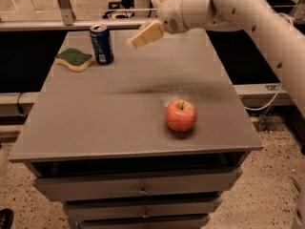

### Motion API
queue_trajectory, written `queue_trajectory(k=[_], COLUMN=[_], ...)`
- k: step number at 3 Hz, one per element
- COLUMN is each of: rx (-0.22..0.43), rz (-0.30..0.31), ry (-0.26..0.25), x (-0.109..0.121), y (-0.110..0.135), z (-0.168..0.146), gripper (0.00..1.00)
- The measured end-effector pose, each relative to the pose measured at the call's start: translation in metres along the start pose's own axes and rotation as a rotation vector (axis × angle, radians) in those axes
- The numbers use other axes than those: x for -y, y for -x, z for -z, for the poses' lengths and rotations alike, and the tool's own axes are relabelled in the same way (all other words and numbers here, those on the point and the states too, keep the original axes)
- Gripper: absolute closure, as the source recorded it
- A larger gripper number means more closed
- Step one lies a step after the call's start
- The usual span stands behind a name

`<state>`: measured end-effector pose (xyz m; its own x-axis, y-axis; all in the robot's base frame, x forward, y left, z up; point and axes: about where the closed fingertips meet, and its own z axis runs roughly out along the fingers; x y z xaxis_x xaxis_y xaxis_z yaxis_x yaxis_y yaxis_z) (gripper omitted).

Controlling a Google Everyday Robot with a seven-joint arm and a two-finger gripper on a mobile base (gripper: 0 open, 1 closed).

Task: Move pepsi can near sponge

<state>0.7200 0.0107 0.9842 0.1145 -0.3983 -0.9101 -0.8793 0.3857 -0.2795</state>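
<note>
The dark-blue pepsi can (101, 44) stands upright at the far left of the grey table (114, 123). The sponge (75, 59), green on top over pale yellow foam, lies just left of the can, almost touching it. My gripper (143, 36) hangs in the air above the table, to the right of the can and clear of it. Nothing is in the gripper. The white arm (228, 8) comes in from the upper right.
A red apple (181, 116) sits at the near right of the table. Drawers (138, 185) run below the tabletop. A metal rail (71, 23) crosses behind the table.
</note>
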Motion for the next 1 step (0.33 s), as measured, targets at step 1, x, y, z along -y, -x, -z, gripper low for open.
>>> queue_trajectory(k=[1], rx=[-0.004], rz=[0.006], ry=[-0.009], x=[-0.0004], y=[0.0035], z=[0.0087], gripper=[0.0])
